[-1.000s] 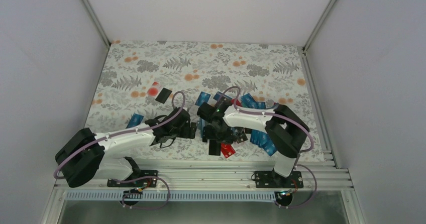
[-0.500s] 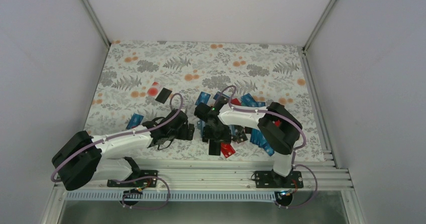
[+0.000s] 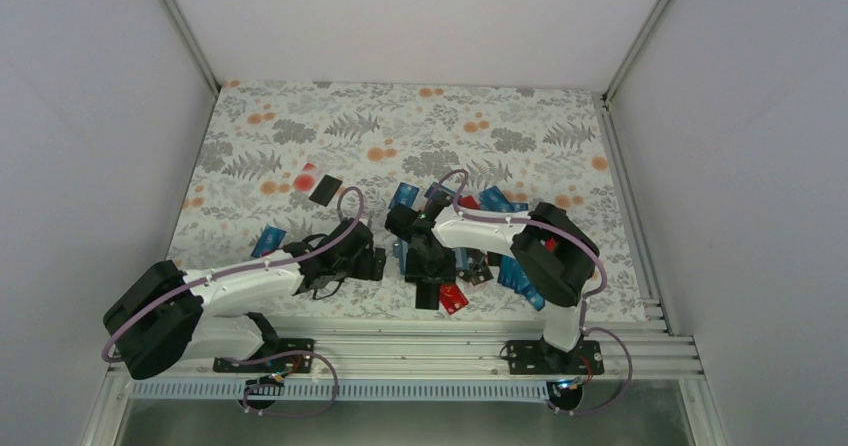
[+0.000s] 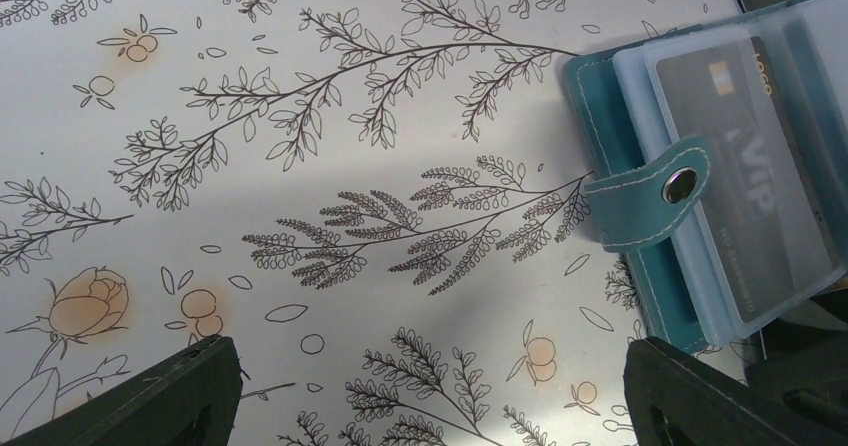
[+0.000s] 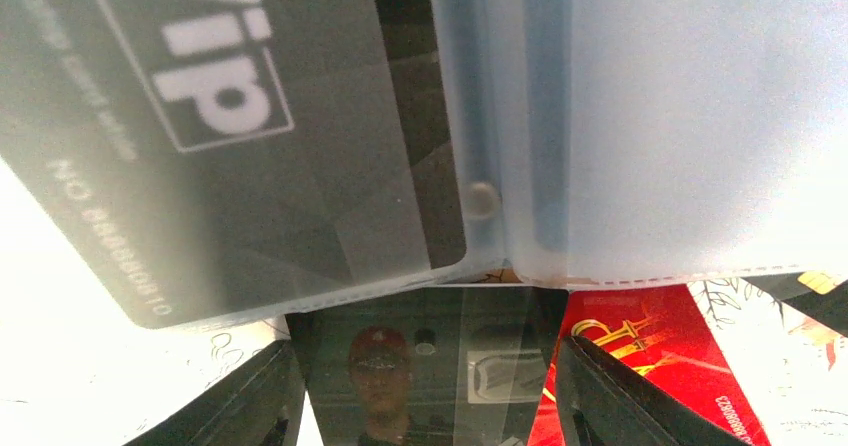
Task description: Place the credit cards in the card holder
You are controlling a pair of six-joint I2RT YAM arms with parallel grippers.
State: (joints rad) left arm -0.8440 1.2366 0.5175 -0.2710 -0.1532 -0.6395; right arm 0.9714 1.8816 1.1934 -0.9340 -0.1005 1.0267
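Note:
The teal card holder lies open on the floral table, its strap folded over clear sleeves, with a black "VIP" card in one sleeve. My left gripper hovers open just left of it, over bare tablecloth. My right gripper is at the holder's near edge. Its jaws are pressed against the two side edges of a glossy black credit card that points at the sleeves. A red card lies beside it. From above, the right gripper is over the holder and the left one is left of it.
More credit cards lie scattered: blue ones to the right of the right arm, one blue at the left, one black farther back left, and a red one near the front rail. White walls enclose the table.
My right jaws have narrowed onto the black card, and the right arm has shifted slightly left toward the holder. The left arm has stayed put with its jaws wide.

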